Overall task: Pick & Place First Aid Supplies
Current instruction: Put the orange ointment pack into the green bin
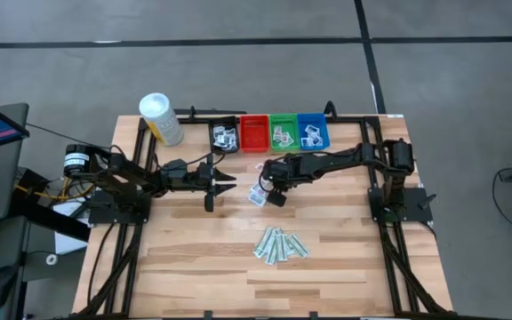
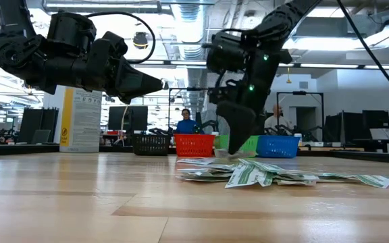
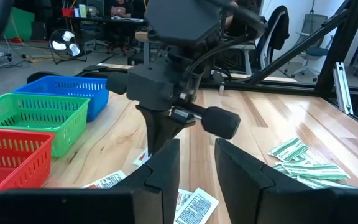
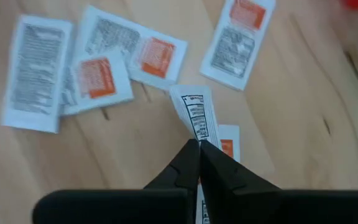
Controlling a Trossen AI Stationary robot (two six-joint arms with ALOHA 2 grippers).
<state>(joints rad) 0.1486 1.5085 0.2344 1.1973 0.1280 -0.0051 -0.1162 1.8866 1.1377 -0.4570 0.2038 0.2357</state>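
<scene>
Wooden table (image 1: 327, 267), right gripper (image 4: 199, 144) tipped down, fingers pinching a white packet (image 4: 196, 112), left gripper (image 3: 196, 163) level, fingers parted, empty.

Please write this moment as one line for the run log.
right gripper: shut on white packet, above loose packets | left gripper: open, empty, waiting nearby | green strips: piled on table

white canister (image 1: 160, 118), four bins (image 1: 270, 132), wooden table (image 1: 203, 258)

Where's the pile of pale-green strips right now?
In the high view the pale-green strips lie loose on the table's near-centre, toward the front edge, below the right gripper and the white packets.
</scene>
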